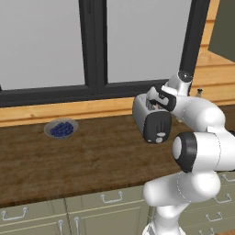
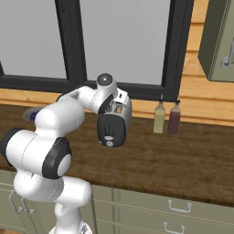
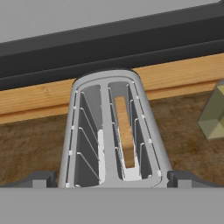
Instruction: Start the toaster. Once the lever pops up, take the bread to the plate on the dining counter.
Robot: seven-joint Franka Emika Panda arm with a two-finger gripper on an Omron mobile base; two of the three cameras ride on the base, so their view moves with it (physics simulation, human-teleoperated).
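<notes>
Dark-framed window (image 1: 94, 46) above wood counter (image 1: 92, 156)

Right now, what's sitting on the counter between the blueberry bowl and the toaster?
Nothing: in the left base view, bare wood countertop runs from the blueberry bowl to the toaster.

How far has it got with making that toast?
Early on. The bread sits down in one slot of the toaster, so loading looks done. In hand: the toaster's top, between the gripper's fingers. Left: waiting for the lever to pop up, then carrying the bread to the plate.
</notes>
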